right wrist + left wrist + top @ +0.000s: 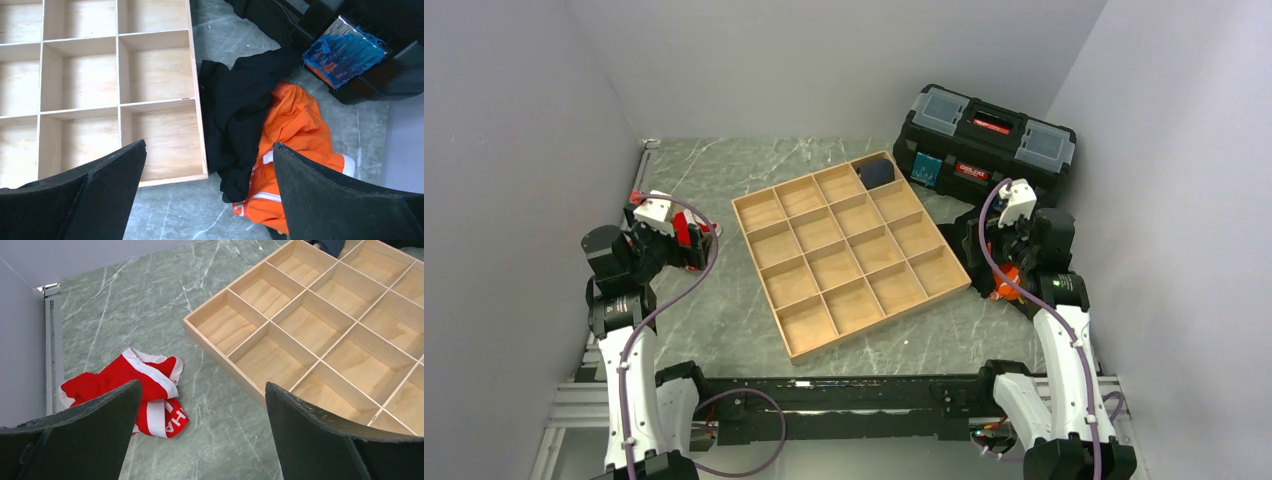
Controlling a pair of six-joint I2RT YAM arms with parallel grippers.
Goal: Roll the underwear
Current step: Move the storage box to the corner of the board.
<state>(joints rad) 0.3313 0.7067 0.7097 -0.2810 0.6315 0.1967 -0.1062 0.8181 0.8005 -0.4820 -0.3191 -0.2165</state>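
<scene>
Red underwear (686, 232) is seen from above beneath the left gripper (692, 248). At the left wrist it is shown crumpled beside the left of two spread fingers (100, 430). At the right wrist, the right gripper (209, 144) is shown parted above orange cloth (295, 130).

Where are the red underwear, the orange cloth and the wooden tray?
red underwear (116, 377): left wrist view, red fabric by white trim.
orange cloth (295, 120): right wrist view, upper folds.
wooden tray (879, 322): top external view, near wall.

Items present: one wooden tray (835, 265) with sixteen compartments; one black toolbox (984, 135); one red underwear (150, 376); one orange cloth (297, 125); one black cloth (240, 115); one navy bundle (877, 172).
</scene>
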